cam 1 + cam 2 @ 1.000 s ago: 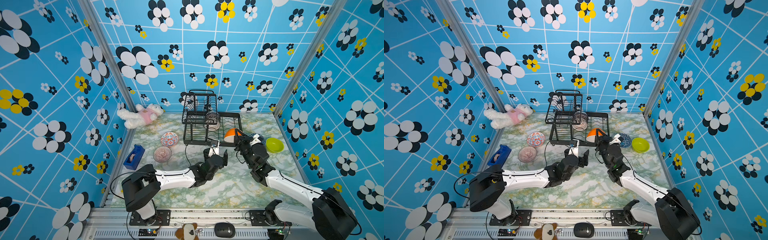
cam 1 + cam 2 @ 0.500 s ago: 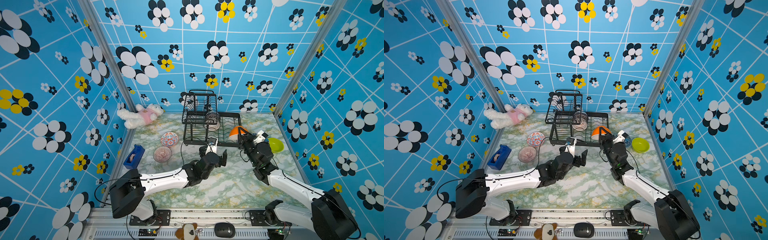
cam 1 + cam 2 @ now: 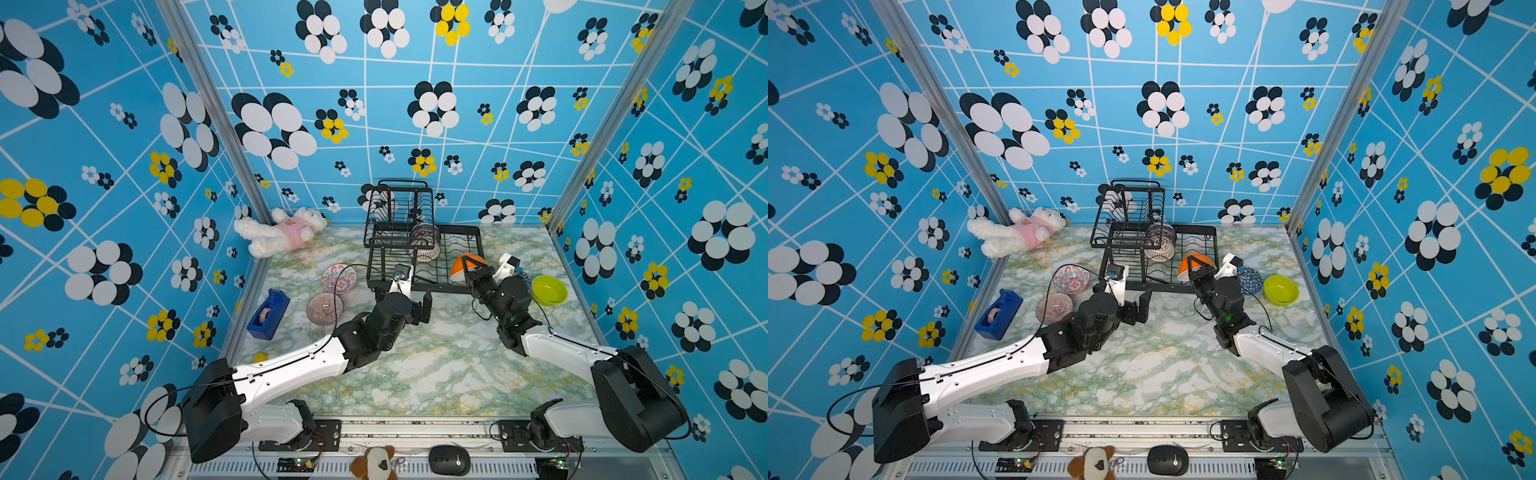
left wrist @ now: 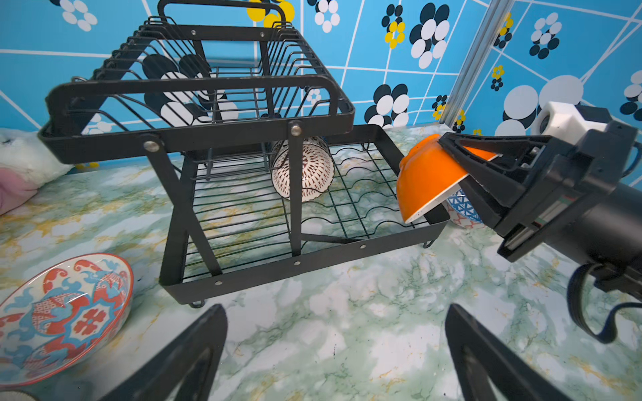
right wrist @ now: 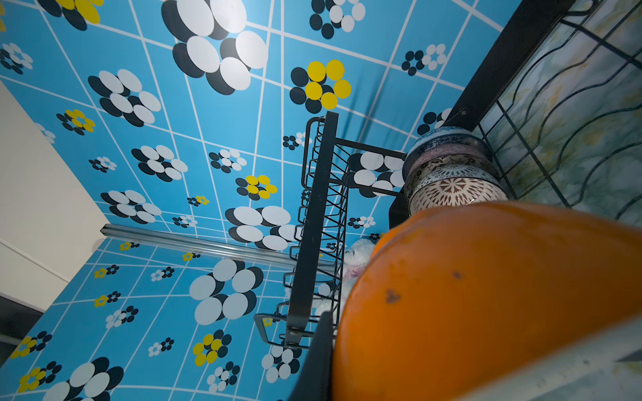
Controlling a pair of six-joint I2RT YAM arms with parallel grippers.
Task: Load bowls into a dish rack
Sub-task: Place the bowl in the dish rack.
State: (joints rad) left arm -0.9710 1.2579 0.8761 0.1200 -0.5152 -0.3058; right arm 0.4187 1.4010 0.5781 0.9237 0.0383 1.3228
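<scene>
Across the green-veined, marble-look tabletop (image 3: 436, 365), the large black wire dish rack (image 4: 298, 264) is standing toward the back wall. Its slotted lower tray is facing the arms, so bowls can go in from the front, and its raised upper basket (image 4: 194, 86) is sitting apparently empty above one end.

Over the tray's end nearest the right arm, the right gripper (image 3: 471, 269) is clamping the rim of a round orange bowl with a speckled white inside (image 4: 427, 180). It is holding the bowl tipped on edge, likely because the wavy wires take bowls upright rather than flat. Whether the bowl is touching the tray I cannot tell.

The left gripper (image 4: 335, 310) is hovering well above bare table in front of the rack, jaws spread wide and holding nothing, probably to leave room for the placement.

Deeper in the tray, a nested row of patterned ceramic bowls (image 4: 305, 173) is already standing on edge under the basket, so the orange one is probably heading for the free slots beside them.

Loose on the table, a red-and-blue floral bowl (image 3: 338, 278) and a purplish ribbed bowl (image 3: 324, 308) are waiting near the left arm. A lime green bowl (image 3: 549, 289) and a blue-and-white lattice bowl (image 3: 1250, 280) are lying near the right arm.
</scene>
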